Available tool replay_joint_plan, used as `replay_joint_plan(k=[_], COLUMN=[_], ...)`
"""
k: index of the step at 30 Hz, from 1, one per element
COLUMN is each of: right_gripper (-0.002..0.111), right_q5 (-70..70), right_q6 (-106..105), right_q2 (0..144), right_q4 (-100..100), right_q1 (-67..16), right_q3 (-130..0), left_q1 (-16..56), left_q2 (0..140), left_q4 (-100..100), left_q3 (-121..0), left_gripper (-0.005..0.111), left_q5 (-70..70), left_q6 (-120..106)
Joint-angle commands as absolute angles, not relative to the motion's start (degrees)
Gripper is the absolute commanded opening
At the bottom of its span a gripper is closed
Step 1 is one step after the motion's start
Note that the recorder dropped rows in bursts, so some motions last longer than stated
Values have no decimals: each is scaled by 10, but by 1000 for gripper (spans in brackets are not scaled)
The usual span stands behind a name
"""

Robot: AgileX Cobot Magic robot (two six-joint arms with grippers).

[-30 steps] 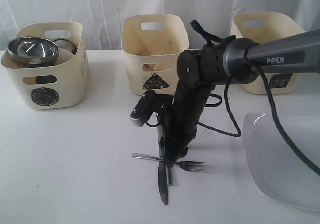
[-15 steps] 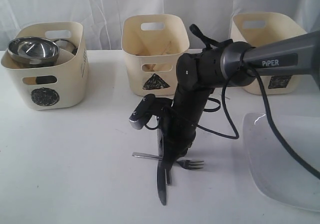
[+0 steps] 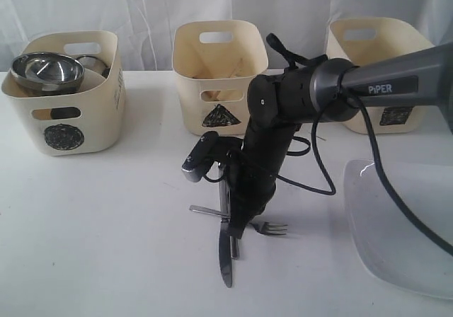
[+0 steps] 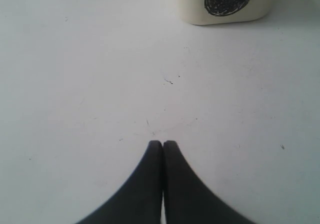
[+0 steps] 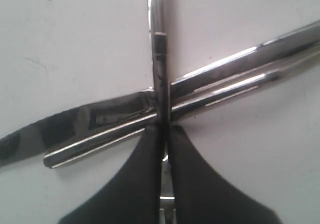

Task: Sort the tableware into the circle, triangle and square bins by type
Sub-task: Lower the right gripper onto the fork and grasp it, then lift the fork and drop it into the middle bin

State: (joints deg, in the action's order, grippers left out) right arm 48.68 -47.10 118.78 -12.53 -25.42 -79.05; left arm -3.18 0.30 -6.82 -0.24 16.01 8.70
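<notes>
A steel fork (image 3: pixel 272 228) lies crosswise over a steel knife (image 3: pixel 226 260) on the white table, near the front centre. My right gripper (image 3: pixel 238 233) points down at their crossing and is shut on the fork (image 5: pixel 158 44), whose shaft runs between the fingers (image 5: pixel 142 184). The knife (image 5: pixel 100 114) and a second thin steel handle (image 5: pixel 225 91) lie under the fork. A steel bowl (image 3: pixel 46 69) and a mug (image 3: pixel 92 62) sit in the circle bin (image 3: pixel 67 112). My left gripper (image 4: pixel 162 143) is shut and empty above bare table, not seen in the exterior view.
The triangle bin (image 3: pixel 212 98) stands at the back centre and the square bin (image 3: pixel 382 112) at the back right, behind the right arm. A large white plate (image 3: pixel 403 239) lies at the front right. The circle bin's base (image 4: pixel 225 1) shows in the left wrist view.
My right gripper has closed from wide open onto the fork. The fork and knife have shifted slightly away from the front edge. The left gripper has not moved.
</notes>
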Motion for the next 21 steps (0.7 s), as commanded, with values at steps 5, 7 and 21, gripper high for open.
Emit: replay_joint_plan(k=[5,7,21], right_gripper=[0,0,0], right_q5=[464,472,359], right_q6=[-476,-476,-440], right_q2=[1163,1160,1021], right_q4=[-113,-114,-120], right_q1=[-256,-256,-225], right_q3=[-802,-802,-873], left_q1=[-33,-33,-33], left_q2=[0,0,0], left_q4=[-64,-64,-64], left_q3=[0,0,0], left_gripper=[0,0,0], left_q5=[158,158,158], left_q6=[86,86,86])
